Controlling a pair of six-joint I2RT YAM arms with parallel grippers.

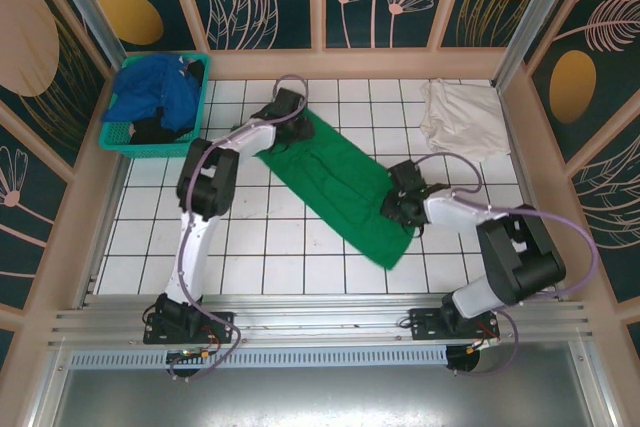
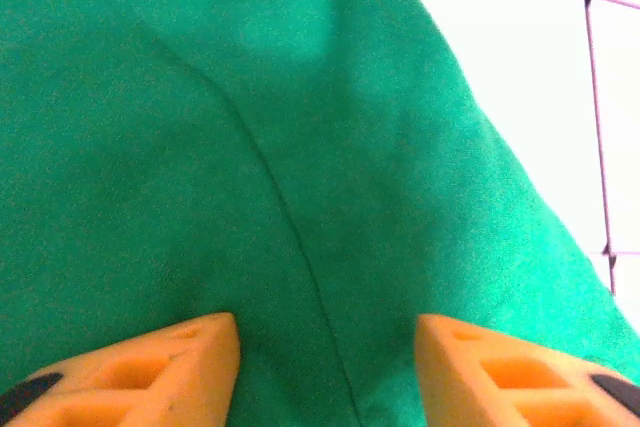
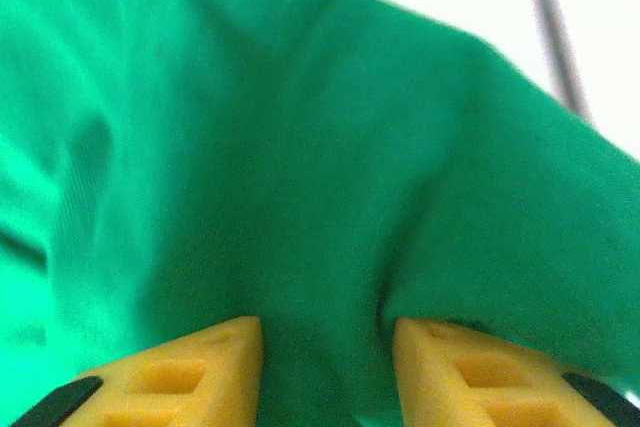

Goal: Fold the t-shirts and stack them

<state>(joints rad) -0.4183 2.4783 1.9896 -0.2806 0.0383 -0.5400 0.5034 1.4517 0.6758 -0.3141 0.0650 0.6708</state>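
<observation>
The bright green t-shirt [image 1: 335, 182] lies spread as a long strip on the white tiled table [image 1: 300, 267], running diagonally from upper left of centre down to lower right of centre in the top view. The left gripper [image 1: 288, 107] sits at the strip's upper left end, and the right gripper [image 1: 400, 202] at its right edge near the lower end.

In the left wrist view, the orange fingers [image 2: 190, 357] stand well apart at the bottom of the frame, released, with flat green cloth and a single crease running between them; bare tile [image 2: 520, 17] shows at upper right.

In the right wrist view, the yellow-orange fingers [image 3: 200, 362] are also apart. Green cloth rises in folds in the gap, but the frame is blurred and I cannot tell whether they pinch it.

A cream-white t-shirt [image 1: 460, 117] lies crumpled at upper right. A royal-blue t-shirt [image 1: 155, 92] is heaped in the teal lattice basket [image 1: 140, 149] at upper left.
</observation>
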